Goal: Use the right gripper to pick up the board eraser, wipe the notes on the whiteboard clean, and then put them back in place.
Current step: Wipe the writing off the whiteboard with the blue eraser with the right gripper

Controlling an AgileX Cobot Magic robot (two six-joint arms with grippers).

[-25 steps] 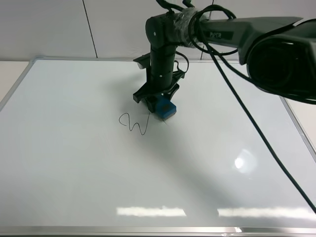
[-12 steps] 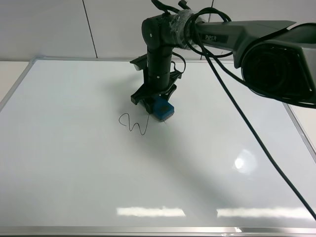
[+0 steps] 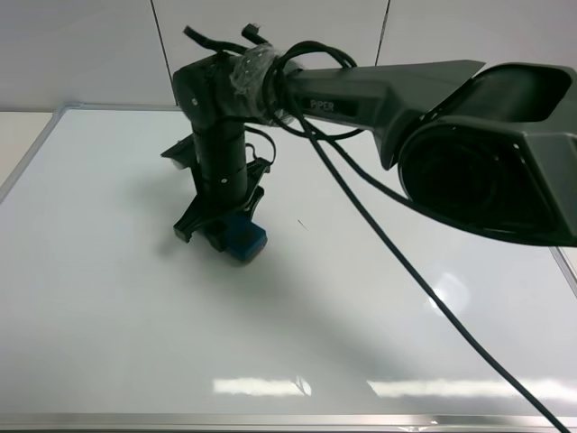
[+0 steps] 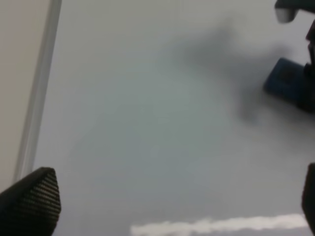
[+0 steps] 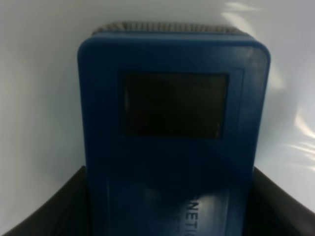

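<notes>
My right gripper (image 3: 227,231) is shut on the blue board eraser (image 3: 246,239) and presses it flat on the whiteboard (image 3: 108,298), left of the board's middle. The right wrist view shows the eraser (image 5: 172,123) from above, with one dark inset, held between my gripper's (image 5: 172,211) fingers. Of the notes only a tiny black tick (image 3: 302,224) shows, to the right of the eraser. My left gripper (image 4: 167,206) is open and empty above the board. Its view shows the eraser (image 4: 288,81) at the far side.
The whiteboard's silver frame (image 3: 27,158) runs along the left edge and also shows in the left wrist view (image 4: 39,98). The right arm and its loose black cables (image 3: 379,244) cross above the board from the right. Light glare (image 3: 446,293) lies on the board.
My right gripper has swept left with the eraser across the black squiggle. The squiggle is gone from the board, and only a small tick is left where its right end was.
</notes>
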